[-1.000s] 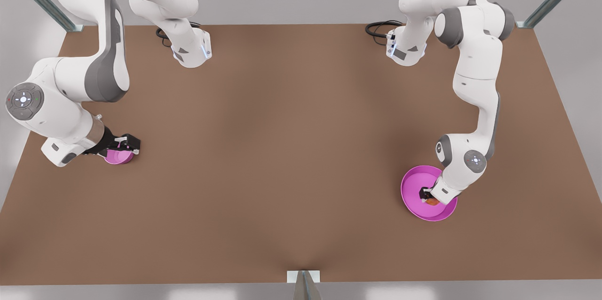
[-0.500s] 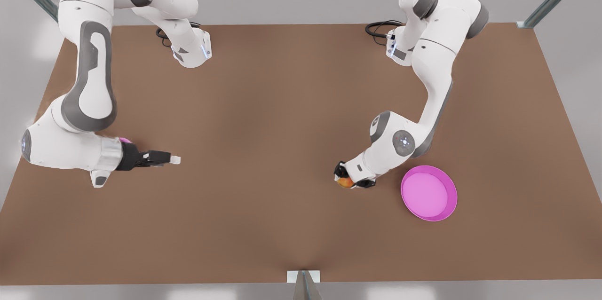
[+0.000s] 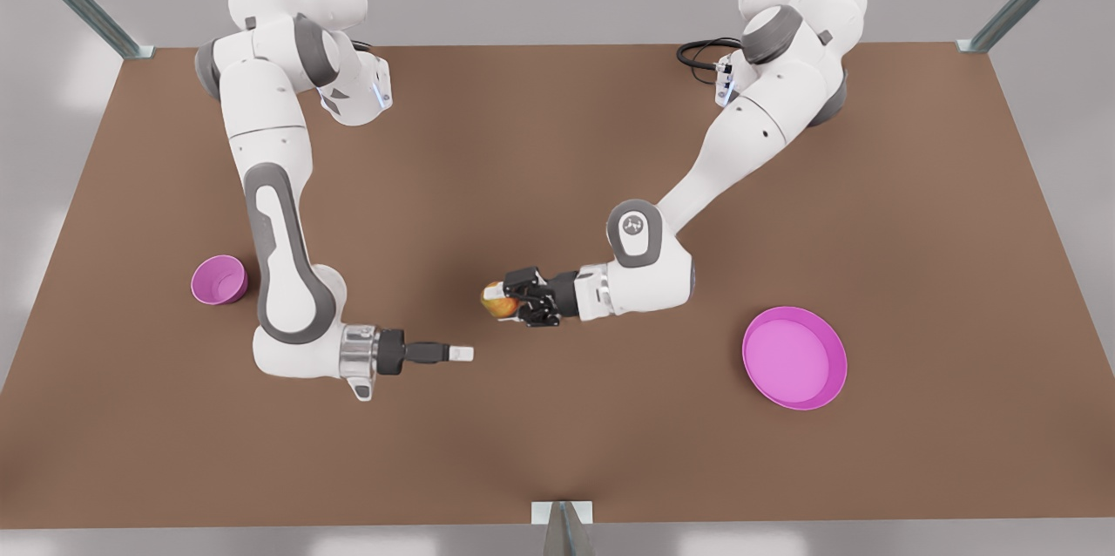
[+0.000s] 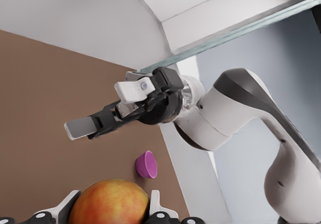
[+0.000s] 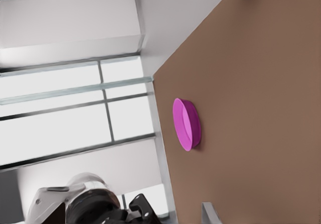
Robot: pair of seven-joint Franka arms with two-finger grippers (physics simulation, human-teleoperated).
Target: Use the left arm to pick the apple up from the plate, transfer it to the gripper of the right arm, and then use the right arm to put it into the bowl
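While gripped, apple [image 3: 497, 301] midair.

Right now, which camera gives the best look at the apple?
The left wrist view: the apple sits close up between the left gripper fingers. The front view shows it small, half hidden by the claw, facing the right gripper.
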